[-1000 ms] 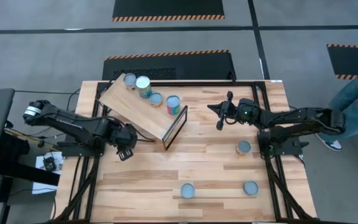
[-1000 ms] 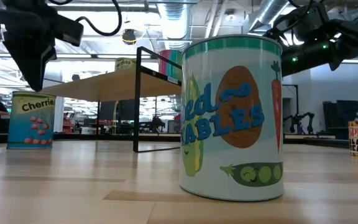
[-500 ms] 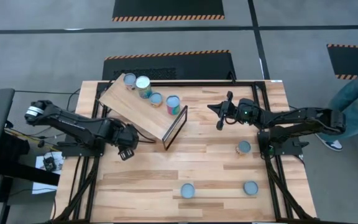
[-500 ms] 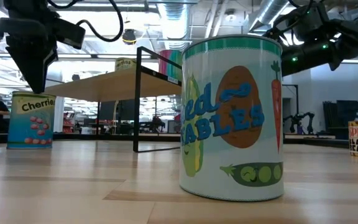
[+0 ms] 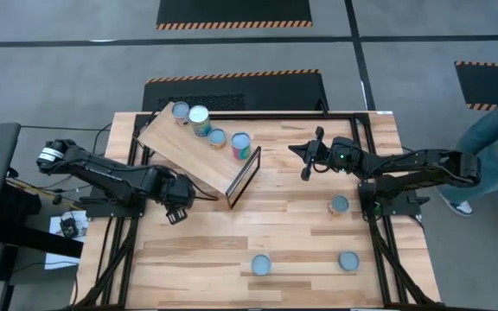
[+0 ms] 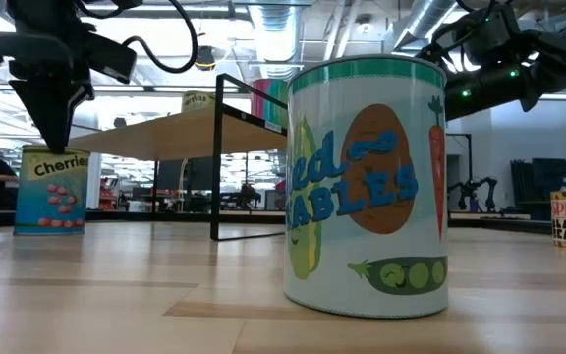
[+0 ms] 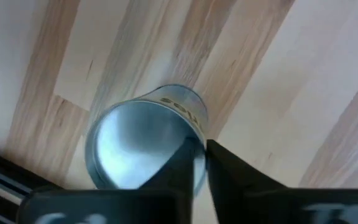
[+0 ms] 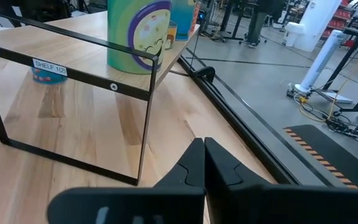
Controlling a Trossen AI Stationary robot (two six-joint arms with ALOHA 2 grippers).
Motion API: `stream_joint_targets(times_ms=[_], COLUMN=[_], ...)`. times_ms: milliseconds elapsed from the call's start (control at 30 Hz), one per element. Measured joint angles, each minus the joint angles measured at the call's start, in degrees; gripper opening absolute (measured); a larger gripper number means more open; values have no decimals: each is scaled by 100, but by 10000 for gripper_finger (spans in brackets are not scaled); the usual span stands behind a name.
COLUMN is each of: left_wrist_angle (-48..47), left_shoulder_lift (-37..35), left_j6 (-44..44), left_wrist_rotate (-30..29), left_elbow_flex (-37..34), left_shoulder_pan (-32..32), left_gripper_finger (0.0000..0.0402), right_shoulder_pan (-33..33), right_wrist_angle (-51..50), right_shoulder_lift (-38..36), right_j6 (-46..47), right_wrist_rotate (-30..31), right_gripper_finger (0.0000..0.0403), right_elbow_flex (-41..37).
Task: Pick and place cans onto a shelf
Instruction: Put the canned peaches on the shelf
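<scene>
The light wood shelf (image 5: 188,149) slants at the far left, its dark-framed end (image 5: 243,179) toward the table's middle. Several cans stand on it (image 5: 200,118). My left gripper (image 5: 177,210) is shut and points down right over a "Cherries" can (image 6: 52,192), whose silvery top shows in the left wrist view (image 7: 135,149). The gripper hides this can in the high view. My right gripper (image 5: 305,166) is shut and empty, hovering right of the shelf's framed end (image 8: 73,93). My left gripper's shut fingertips (image 7: 194,155) stand at the top of the Cherries can near its rim (image 7: 194,121), pointing down from above. I cannot tell whether they touch it. The can stands upright on the table.
Three more cans stand upright on the table: a vegetables can (image 5: 260,265) near the front middle, one at the front right (image 5: 347,260), one at mid right (image 5: 339,205). A person's leg (image 5: 491,138) shows beyond the table's right edge.
My left gripper has turned a little and edged slightly toward the table's right over the Cherries can, closing. The can has not moved.
</scene>
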Motion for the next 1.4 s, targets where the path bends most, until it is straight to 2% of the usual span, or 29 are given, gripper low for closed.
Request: stream_joint_targets(times_ms=[200,433,733,867,967,1100,1200,1400], left_wrist_angle=[-13,-603,-1688,-2136,-2260,-2237,-2160,-2148], left_shoulder_lift=[-55,-473,-477,-266,-23,397,683,1045], left_j6=[215,119,-41,245,821,1715,2286,2940], left_wrist_rotate=[437,556,-648,-1177,-1444,-1464,-1269,-1146], left_elbow_flex=[161,1199,3138,3851,4094,4192,4192,4192], left_shoulder_pan=[-74,-308,-179,219,713,1424,1877,2522], left_gripper_finger=[1,0,0,0,0,0,0,0], right_shoulder_pan=[0,0,0,0,0,0,1,2], right_wrist_angle=[0,-1,6,33,33,35,35,35], right_shoulder_lift=[0,0,0,0,0,0,0,0], right_j6=[0,-2,0,0,2,2,2,2], right_wrist_rotate=[1,2,-81,-94,-94,-98,-101,-105], right_gripper_finger=[12,12,12,12,12,12,12,12], right_elbow_flex=[0,0,0,0,0,0,0,0])
